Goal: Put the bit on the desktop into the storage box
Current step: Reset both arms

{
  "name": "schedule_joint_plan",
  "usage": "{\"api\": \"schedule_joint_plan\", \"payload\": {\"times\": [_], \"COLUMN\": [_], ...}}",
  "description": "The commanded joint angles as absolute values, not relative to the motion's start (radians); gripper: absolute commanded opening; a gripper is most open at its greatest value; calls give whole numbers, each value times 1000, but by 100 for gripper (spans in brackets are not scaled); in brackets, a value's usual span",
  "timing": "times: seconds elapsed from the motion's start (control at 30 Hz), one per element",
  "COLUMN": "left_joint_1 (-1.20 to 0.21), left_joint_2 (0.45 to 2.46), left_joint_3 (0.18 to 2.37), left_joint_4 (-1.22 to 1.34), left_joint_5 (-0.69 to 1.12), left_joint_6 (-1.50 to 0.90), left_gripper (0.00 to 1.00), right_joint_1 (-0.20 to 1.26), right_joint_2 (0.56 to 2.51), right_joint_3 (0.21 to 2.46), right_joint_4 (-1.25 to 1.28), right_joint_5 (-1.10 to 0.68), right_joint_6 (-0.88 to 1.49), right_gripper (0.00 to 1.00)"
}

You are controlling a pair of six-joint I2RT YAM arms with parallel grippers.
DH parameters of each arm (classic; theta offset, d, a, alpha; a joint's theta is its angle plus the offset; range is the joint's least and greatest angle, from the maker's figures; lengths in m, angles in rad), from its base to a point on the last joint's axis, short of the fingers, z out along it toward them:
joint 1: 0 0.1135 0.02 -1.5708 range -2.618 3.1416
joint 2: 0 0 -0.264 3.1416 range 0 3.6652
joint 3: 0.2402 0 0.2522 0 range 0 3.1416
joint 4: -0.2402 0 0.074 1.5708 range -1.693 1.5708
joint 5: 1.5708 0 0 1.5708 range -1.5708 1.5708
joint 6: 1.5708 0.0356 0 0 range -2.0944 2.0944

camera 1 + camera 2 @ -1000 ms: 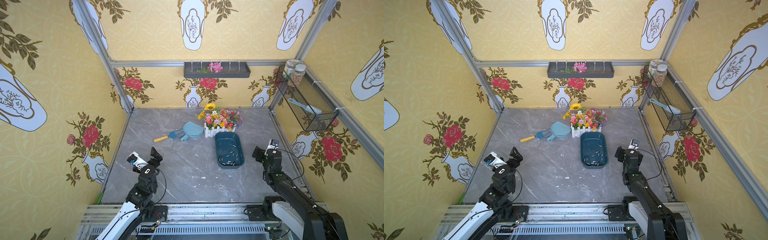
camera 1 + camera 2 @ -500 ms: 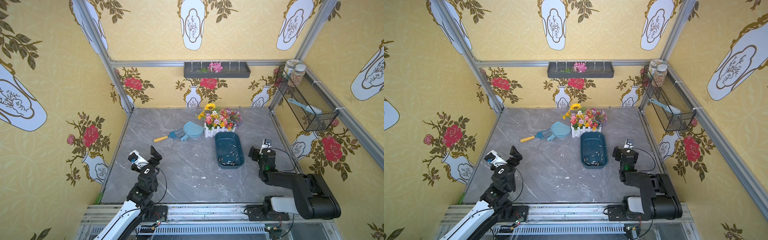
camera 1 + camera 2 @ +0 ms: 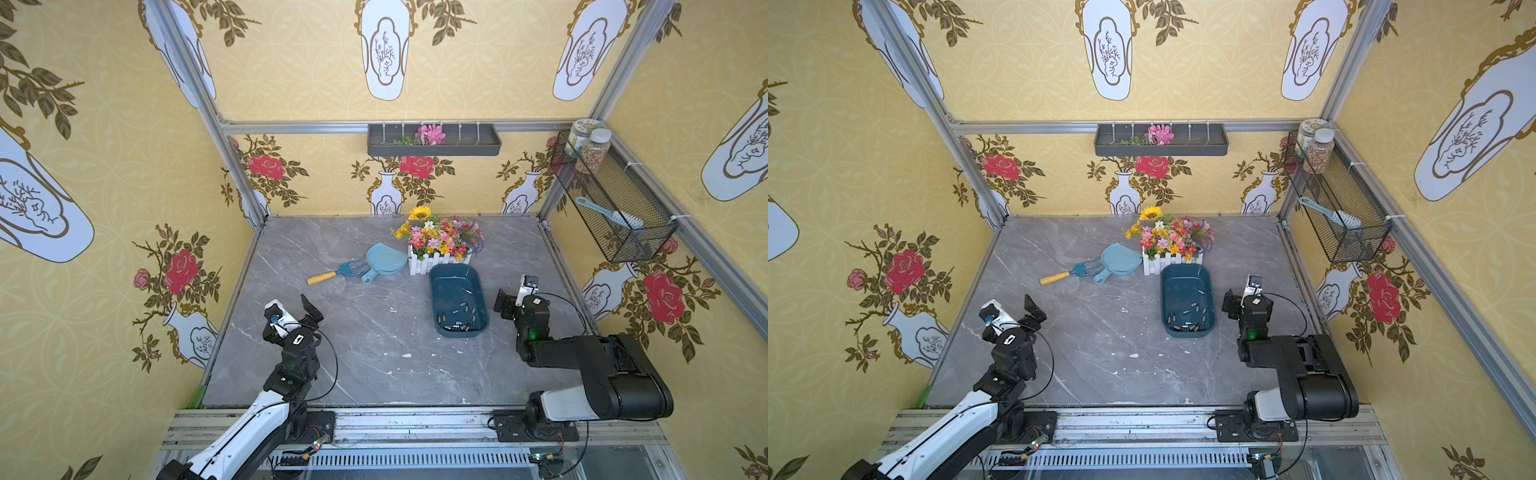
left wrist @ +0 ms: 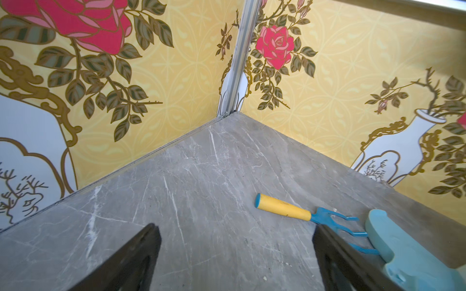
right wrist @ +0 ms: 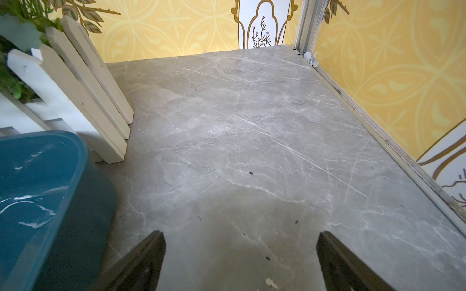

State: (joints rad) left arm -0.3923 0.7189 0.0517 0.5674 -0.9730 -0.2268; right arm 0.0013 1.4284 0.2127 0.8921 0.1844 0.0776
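Beside the storage box, on its right, my right end effector hangs over the table, jaws spread wide and empty. Well apart from the box, on its left, my left end effector is likewise wide open, holding nothing. Small dark bits lie inside the box, most gathered at one end. Near the box, pale specks dot the table; I cannot tell what they are.

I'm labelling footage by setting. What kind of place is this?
Probably a staged robot test booth: floral wallpaper on an aluminium frame, left arm and right arm mounted on a front rail, and garden props, a flower box and dustpan, on the desktop.
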Motion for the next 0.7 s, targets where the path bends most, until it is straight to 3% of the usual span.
{"api": "schedule_joint_plan", "payload": {"times": [0.0,0.23,0.3,0.67], "left_joint_1": [-355,-256,-240,-160], "left_joint_2": [829,1123,1142,1070], "left_joint_3": [55,91,145,100], "left_joint_4": [778,1027,909,867], "left_joint_5": [-893,-733,-708,-612], "left_joint_6": [-187,-173,-198,-231], "left_gripper": [100,100,100,100], "right_joint_1": [4,6,5,10], "right_joint_2": [1429,1428,1429,1428], "right_joint_3": [217,216,218,217], "right_joint_4": [925,925,925,924], "right_joint_5": [183,185,186,191], "right_joint_6": [75,73,74,72], "right_gripper": [97,97,97,97]}}
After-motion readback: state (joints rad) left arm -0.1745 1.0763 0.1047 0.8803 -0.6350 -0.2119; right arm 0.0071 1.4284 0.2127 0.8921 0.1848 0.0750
